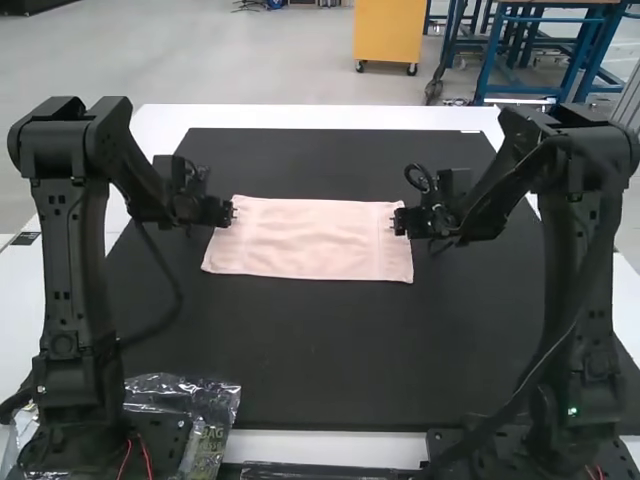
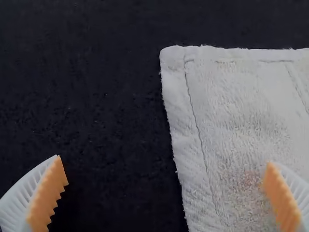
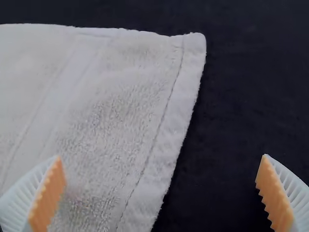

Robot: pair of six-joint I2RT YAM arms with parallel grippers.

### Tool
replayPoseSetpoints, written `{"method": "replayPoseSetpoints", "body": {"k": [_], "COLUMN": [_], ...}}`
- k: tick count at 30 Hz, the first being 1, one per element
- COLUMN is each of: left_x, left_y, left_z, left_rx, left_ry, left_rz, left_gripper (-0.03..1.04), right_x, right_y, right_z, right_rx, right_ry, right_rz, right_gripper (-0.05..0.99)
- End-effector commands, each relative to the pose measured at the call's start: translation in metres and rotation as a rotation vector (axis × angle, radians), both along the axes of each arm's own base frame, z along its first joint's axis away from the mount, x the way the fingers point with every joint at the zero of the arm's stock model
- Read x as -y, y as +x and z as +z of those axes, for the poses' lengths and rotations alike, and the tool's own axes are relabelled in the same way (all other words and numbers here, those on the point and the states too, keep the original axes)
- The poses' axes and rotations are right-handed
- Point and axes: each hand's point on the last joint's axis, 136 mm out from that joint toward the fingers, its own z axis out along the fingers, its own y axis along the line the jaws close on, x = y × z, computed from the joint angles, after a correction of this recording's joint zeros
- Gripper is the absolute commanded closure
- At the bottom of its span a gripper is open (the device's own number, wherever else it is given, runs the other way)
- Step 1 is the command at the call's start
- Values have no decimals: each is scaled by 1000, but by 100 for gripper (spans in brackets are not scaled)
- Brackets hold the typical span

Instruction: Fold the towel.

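Towel: we see the towel (image 1: 305, 238) spread flat on the mat (image 1: 300, 350), mid-table; we cannot tell whether it is one layer or more.
Long axis: it runs from the left arm's side to the right arm's side, across the space between the grippers.
Left gripper: the left gripper (image 1: 228, 212) is at the left short edge, near the far corner; its fingers are wide apart, gripping nothing.
Right gripper: the right gripper (image 1: 400, 220) matches this at the right short edge, fingers likewise apart and empty.
Wrist views: these add the stitched hem (image 3: 166, 108), with one finger of each pair over cloth and the other over mat; the high view gives us the full outline.
Next move: we judge that both corners need pinching together, then carrying toward the arm bases.
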Motion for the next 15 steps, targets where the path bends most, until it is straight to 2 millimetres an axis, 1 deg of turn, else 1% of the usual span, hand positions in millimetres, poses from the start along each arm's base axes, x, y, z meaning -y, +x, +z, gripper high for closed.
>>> {"method": "replayPoseSetpoints", "body": {"k": [1, 2, 3, 5, 6, 7, 8, 9, 10, 11, 13, 15], "left_x": [6, 6, 6, 6, 6, 6, 5, 5, 5, 4, 4, 1], "left_y": [4, 3, 2, 0, -1, -3, -4, -3, -3, -3, -5, -4], "left_z": [-6, -8, -11, -16, -17, -19, -20, -19, -21, -23, -25, -19], "left_rx": [-2, -4, -10, -21, -20, -25, -22, -17, -14, -13, -16, -5], "left_ry": [7, 8, 15, 22, 33, 43, 50, 46, 48, 44, 28, 10], "left_rz": [-27, -27, -34, -40, -46, -57, -63, -67, -67, -66, -78, -90], "left_gripper": [8, 11, 11, 19, 24, 27, 38, 68, 93, 99, 99, 99], "right_x": [-12, -12, -14, -19, -19, -25, -29, -27, -27, -26, -24, -20], "right_y": [3, 2, 1, -2, -2, -3, -5, -6, -7, -8, -7, -3], "right_z": [-4, -6, -8, -9, -9, -8, -9, -14, -15, -17, -16, -12], "right_rx": [19, 17, 14, 10, 6, -2, -24, -47, -56, -66, -66, -55], "right_ry": [-40, -44, -47, -38, -32, -6, 25, 32, 31, 33, 42, 45], "right_rz": [32, 34, 39, 65, 66, 90, 107, 99, 100, 99, 98, 87], "right_gripper": [6, 12, 22, 46, 48, 70, 89, 96, 96, 96, 96, 96]}}
